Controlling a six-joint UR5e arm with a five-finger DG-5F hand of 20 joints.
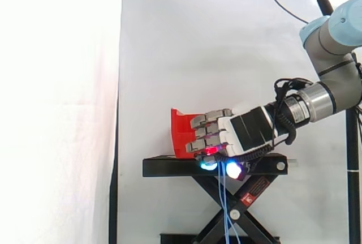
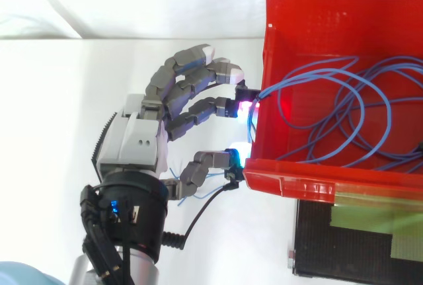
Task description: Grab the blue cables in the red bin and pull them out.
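Looks like the grasping step, before the pull-out. Got the hand (image 2: 142, 143) parked right at the rim of the red bin (image 2: 310, 14), by the corner nearest the arm, still open, with glowing fingertips (image 2: 239, 108) and thumb around a few strands of the blue cables (image 1: 224, 201) just outside that rim. Going by the side view, a couple of strands dangling straight down by the hand, below the bin and past the black scissor stand (image 1: 169, 167) under it. Leaves most of the bundle inside the bin though, sprawled in big, loose, overlapping loops toward its far side. So next up, probably: close the fingers and thumb on the strands, then draw back away from the bin, far enough to drag those loops over the rim. Might call for a long haul or a re-grab, given that much slack. Worth watching for loops snagging on the rim, or tugging the whole bin along the stand, being light plastic by the look of it. Materials-wise: thin, round, springy-looking wire with a smooth blue jacket, holding curves rather than lying limp; glossy, hard moulded plastic for the bin, with straight walls and a thick edge along one side; matte black metal for the stand; plain white curtain (image 1: 198, 40) behind the bin.
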